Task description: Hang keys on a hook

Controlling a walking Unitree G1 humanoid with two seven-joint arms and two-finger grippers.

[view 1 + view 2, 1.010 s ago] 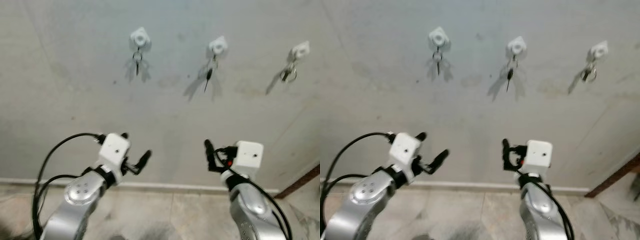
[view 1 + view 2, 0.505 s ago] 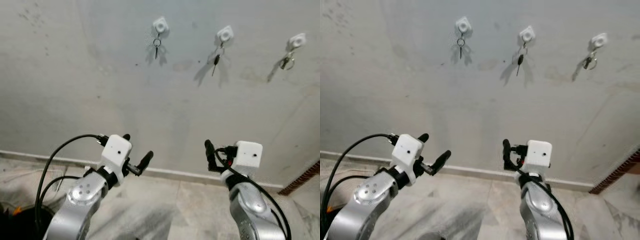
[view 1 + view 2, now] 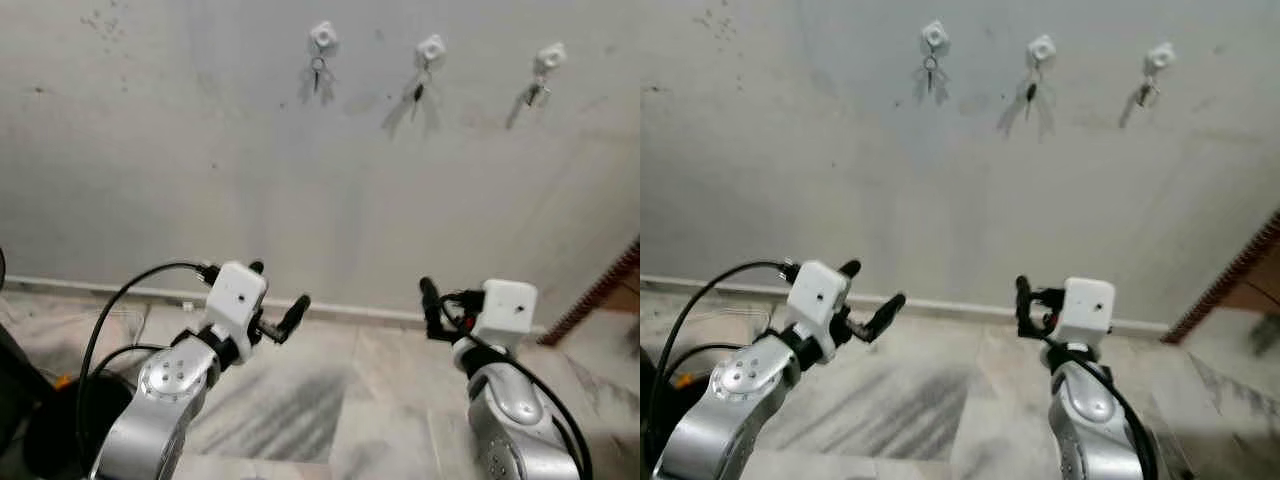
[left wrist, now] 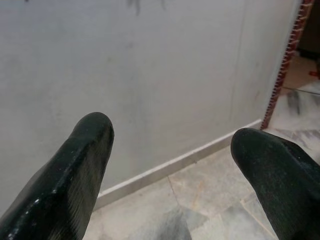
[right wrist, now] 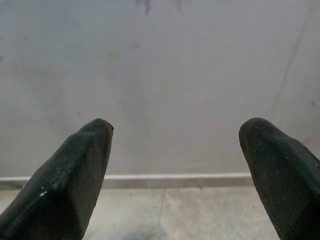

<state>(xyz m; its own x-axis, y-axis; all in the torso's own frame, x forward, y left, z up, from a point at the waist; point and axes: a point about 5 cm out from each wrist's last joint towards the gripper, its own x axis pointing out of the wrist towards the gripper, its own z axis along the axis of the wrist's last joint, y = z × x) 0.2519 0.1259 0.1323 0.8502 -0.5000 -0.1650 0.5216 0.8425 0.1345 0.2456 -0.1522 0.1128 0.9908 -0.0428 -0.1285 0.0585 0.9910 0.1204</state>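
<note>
Hanging step judged complete: the three small metal key sets (image 3: 318, 74) (image 3: 418, 93) (image 3: 532, 94) hang on the three white plastic wall hooks (image 3: 322, 37) high on the grey plastered wall (image 3: 150, 170). The left hand (image 3: 276, 300) and right hand (image 3: 432, 308) are spread and empty, well below the hooks. Compared with the earlier frames, the hooks appear smaller and higher and more tiled floor (image 3: 300, 410) is visible, consistent with the camera backing away; any next move calls only for continued clear withdrawal.
</note>
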